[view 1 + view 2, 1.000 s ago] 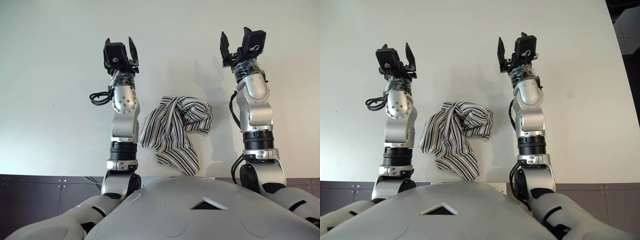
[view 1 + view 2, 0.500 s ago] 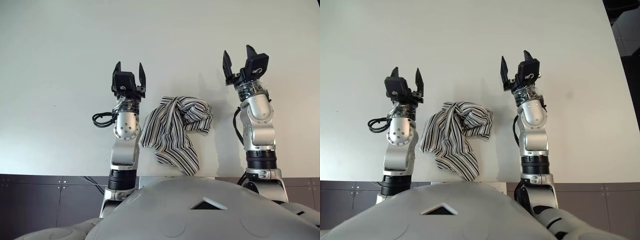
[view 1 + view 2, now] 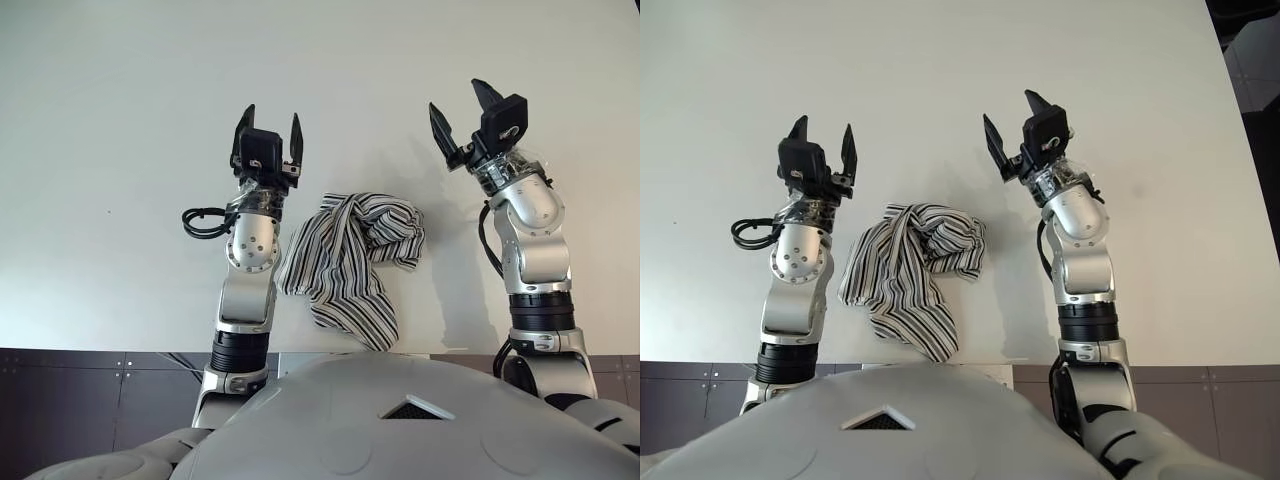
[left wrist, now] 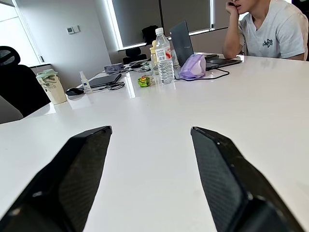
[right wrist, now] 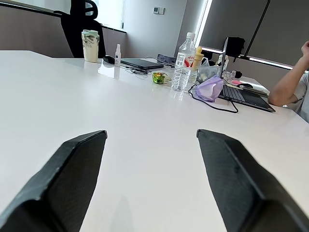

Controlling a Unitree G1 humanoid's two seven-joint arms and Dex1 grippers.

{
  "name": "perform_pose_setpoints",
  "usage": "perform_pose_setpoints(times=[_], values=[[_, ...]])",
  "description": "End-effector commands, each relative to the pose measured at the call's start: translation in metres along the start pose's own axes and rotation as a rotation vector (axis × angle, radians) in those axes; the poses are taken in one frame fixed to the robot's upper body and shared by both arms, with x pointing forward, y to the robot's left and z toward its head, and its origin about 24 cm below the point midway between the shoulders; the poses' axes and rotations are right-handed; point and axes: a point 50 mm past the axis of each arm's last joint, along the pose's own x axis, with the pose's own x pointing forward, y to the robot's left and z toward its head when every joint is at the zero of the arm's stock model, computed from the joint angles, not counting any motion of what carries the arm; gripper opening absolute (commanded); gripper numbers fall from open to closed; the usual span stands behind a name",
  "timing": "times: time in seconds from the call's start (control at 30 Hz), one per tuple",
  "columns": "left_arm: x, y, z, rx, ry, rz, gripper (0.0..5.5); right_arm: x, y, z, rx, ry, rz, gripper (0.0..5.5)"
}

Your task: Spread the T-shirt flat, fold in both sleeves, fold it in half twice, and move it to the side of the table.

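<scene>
A black-and-white striped T-shirt [image 3: 350, 260] lies crumpled in a heap on the white table [image 3: 120, 120], near the front edge. My left gripper [image 3: 268, 127] stands open just left of the heap and a little beyond it, fingers pointing away from me. My right gripper [image 3: 461, 111] is open to the right of the shirt, farther back, tilted toward the left. Neither gripper touches the cloth. In the left wrist view its two dark fingers [image 4: 67, 179] frame bare tabletop; the right wrist view has its fingers [image 5: 67, 179] spread the same way.
At the far end of the table stand a water bottle [image 4: 163, 55], a paper cup [image 4: 51, 86], a laptop [image 4: 186, 38], a purple pouch [image 4: 193, 66] and cables. The table's front edge [image 3: 120, 349] runs just below the shirt.
Both arms first drew back toward me. The left gripper then moved slightly forward and leaned toward the shirt. The right gripper swung to tilt left. The shirt has not moved.
</scene>
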Motion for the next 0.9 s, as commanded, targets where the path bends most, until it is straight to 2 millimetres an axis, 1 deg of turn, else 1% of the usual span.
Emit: perform_pose_setpoints(times=[0.03,0.27,0.3,0.33,0.37,0.43,0.5,0.53,0.6,0.63,0.67,0.73,0.8,0.9], values=[[0.003,-0.002,0.003,-0.01,-0.001,0.02,3.03,0.002,0.003,0.005,0.007,-0.011,0.009,3.44],[0.004,0.0,0.0,-0.002,0.008,0.022,3.03,0.003,0.002,0.005,0.008,-0.011,0.007,3.44],[0.004,0.0,0.0,-0.002,0.008,0.008,3.03,0.002,0.002,0.006,0.024,-0.008,0.028,3.44],[0.003,0.0,0.002,-0.005,-0.003,-0.031,3.03,-0.001,0.004,0.01,0.065,-0.012,0.107,3.44],[0.002,0.001,0.006,-0.016,-0.016,-0.08,3.03,-0.005,0.003,0.016,0.113,-0.014,0.187,3.44],[-0.008,0.008,0.022,-0.106,-0.052,-0.271,3.03,-0.017,-0.015,0.03,0.156,0.039,0.372,3.44],[-0.028,0.014,0.035,-0.15,-0.046,-0.505,3.03,-0.032,-0.034,0.046,0.184,0.114,0.545,3.44],[-0.039,0.014,0.038,-0.151,-0.02,-0.606,3.03,-0.04,-0.038,0.052,0.197,0.153,0.63,3.44],[-0.062,0.009,0.038,-0.156,0.046,-0.793,3.03,-0.056,-0.035,0.057,0.173,0.232,0.796,3.44],[-0.074,0.004,0.035,-0.142,0.086,-0.877,3.03,-0.064,-0.029,0.056,0.147,0.274,0.877,3.44],[-0.081,0.002,0.034,-0.133,0.114,-0.929,3.03,-0.068,-0.025,0.056,0.131,0.302,0.928,3.44],[-0.094,-0.001,0.019,-0.092,0.21,-0.993,3.03,-0.075,-0.014,0.047,0.109,0.359,1.027,3.44],[-0.1,0.003,0.0,-0.035,0.297,-1.007,3.03,-0.081,-0.002,0.027,0.055,0.423,1.089,3.44],[-0.103,0.013,-0.017,0.031,0.378,-1.022,3.03,-0.089,0.015,-0.002,0.002,0.482,1.096,3.44]])
